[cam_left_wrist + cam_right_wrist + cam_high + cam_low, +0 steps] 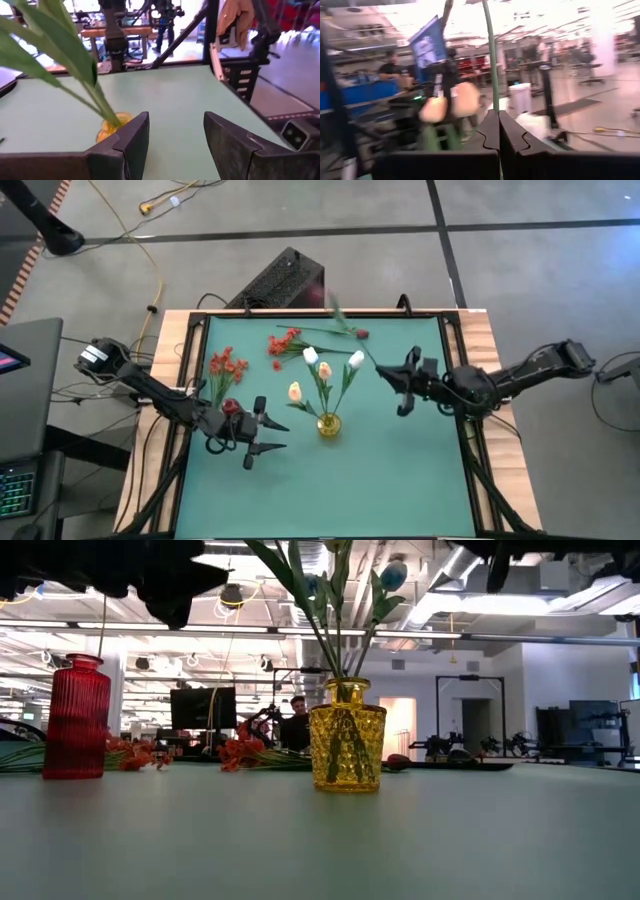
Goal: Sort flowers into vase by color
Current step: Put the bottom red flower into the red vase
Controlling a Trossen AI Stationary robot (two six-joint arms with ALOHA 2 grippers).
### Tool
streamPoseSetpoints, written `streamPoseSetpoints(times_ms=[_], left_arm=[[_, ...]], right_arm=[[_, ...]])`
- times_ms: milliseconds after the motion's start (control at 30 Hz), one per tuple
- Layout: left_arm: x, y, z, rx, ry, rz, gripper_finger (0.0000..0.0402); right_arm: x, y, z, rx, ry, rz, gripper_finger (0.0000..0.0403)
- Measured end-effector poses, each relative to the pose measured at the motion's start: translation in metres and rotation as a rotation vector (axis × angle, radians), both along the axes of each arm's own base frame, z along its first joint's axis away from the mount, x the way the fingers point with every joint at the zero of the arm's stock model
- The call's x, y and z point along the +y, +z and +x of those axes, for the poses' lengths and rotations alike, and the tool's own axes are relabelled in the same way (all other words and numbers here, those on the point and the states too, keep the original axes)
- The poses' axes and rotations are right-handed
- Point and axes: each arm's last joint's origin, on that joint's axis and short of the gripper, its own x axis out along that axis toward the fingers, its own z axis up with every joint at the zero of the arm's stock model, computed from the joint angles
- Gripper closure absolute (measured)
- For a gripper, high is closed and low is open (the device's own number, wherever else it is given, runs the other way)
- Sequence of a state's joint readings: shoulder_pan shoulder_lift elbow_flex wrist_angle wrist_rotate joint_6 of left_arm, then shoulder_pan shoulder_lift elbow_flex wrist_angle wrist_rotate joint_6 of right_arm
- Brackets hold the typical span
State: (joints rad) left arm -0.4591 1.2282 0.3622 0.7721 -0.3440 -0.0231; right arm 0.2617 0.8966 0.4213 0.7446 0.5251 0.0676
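From above, the right claw [400,385] carries a maroon-budded flower [345,325] right of the yellow vase [328,424]; the left claw [262,430] waits apart beside the red vase [231,407]. The right wrist view shows fingers [492,132] pinched together on the thin stem [491,60]. Light and whippy, it is best gripped low on the stem.

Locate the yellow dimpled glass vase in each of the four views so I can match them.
High view: the yellow dimpled glass vase sits mid-table, between the two grippers, holding pale tulips.
Low view: the vase stands centre frame, right of the red ribbed vase.
Left wrist view: its rim peeks beside the open left gripper.
Right wrist view: not in it.
Shared landmark: the tulips' green stems.
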Motion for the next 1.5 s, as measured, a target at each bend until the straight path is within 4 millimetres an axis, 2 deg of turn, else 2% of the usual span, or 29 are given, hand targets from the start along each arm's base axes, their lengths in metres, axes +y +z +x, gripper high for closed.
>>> streamPoseSetpoints(times_ms=[200,300,433,667,767,967,1200,1333,1500], left_arm=[[-0.002,0.006,0.000,-0.054,-0.069,-0.018,0.0223],[-0.003,0.011,0.000,-0.106,-0.089,-0.037,0.0223],[-0.003,0.019,-0.001,-0.183,-0.118,-0.059,0.0223],[-0.004,0.025,-0.001,-0.233,-0.151,-0.096,0.0223],[-0.008,0.028,-0.003,-0.267,-0.218,-0.095,0.0223],[-0.024,0.034,-0.014,-0.355,-0.332,-0.019,0.0223],[-0.033,0.038,-0.021,-0.421,-0.319,0.049,0.0223],[-0.034,0.033,-0.015,-0.436,-0.279,0.052,0.0223],[-0.040,0.023,0.005,-0.442,-0.205,0.070,0.0223]], right_arm=[[0.034,-0.009,0.008,-0.021,0.148,0.007,0.0386],[0.052,-0.015,0.019,-0.027,0.199,-0.001,0.0386],[0.078,-0.022,0.043,0.009,0.244,-0.026,0.0386],[0.127,-0.028,0.101,0.064,0.272,-0.121,0.0386],[0.139,-0.034,0.121,0.077,0.270,-0.139,0.0386],[0.143,-0.040,0.143,0.083,0.248,-0.143,0.0386],[0.147,-0.044,0.149,0.079,0.259,-0.115,0.0386],[0.147,-0.045,0.149,0.081,0.261,-0.115,0.0386],[0.145,-0.045,0.150,0.083,0.254,-0.120,0.0386]])
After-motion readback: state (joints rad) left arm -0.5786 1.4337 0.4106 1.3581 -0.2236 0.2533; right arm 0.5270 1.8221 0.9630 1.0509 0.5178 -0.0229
